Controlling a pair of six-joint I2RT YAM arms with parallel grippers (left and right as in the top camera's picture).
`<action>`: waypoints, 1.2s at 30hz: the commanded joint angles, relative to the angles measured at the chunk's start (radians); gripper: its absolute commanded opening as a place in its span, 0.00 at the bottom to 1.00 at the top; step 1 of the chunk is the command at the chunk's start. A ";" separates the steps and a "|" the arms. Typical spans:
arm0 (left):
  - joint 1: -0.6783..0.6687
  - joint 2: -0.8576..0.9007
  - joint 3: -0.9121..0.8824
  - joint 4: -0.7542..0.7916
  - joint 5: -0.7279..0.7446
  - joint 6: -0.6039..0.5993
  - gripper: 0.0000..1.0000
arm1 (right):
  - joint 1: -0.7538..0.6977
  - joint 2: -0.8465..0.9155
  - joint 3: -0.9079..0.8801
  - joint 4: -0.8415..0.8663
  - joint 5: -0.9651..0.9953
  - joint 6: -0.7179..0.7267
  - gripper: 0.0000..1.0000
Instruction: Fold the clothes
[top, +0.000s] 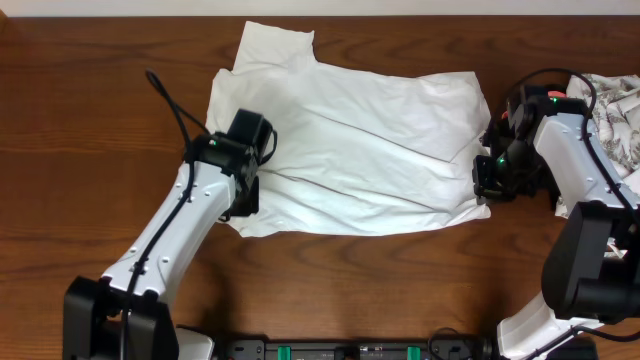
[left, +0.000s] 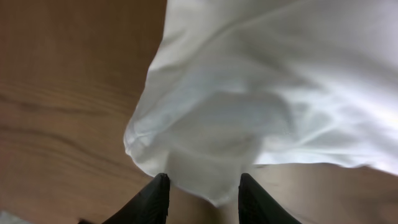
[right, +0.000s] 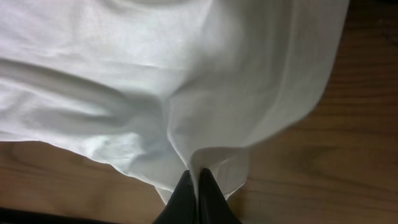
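Arms (top: 185, 215) at opposite T-shirt (top: 350, 140) edges

Dark wood table (top: 90, 120). White T-shirt (top: 350, 150) spread on it, between left claw (top: 245, 197) and right claw (top: 486, 190). Outboard of right claw: patterned cloth (top: 618, 115), at table edge.

Matt cloth T-shirt (top: 350, 150), smooth wood table (top: 90, 130)
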 joint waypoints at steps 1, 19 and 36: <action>0.005 -0.006 -0.051 0.021 -0.052 -0.017 0.37 | 0.001 -0.002 -0.004 0.000 0.003 -0.012 0.01; -0.114 -0.125 -0.073 -0.016 -0.026 -0.162 0.36 | 0.001 -0.002 -0.004 0.008 0.003 -0.012 0.01; -0.133 -0.095 -0.169 0.057 -0.121 -0.271 0.36 | 0.001 -0.002 -0.004 -0.001 0.003 -0.016 0.01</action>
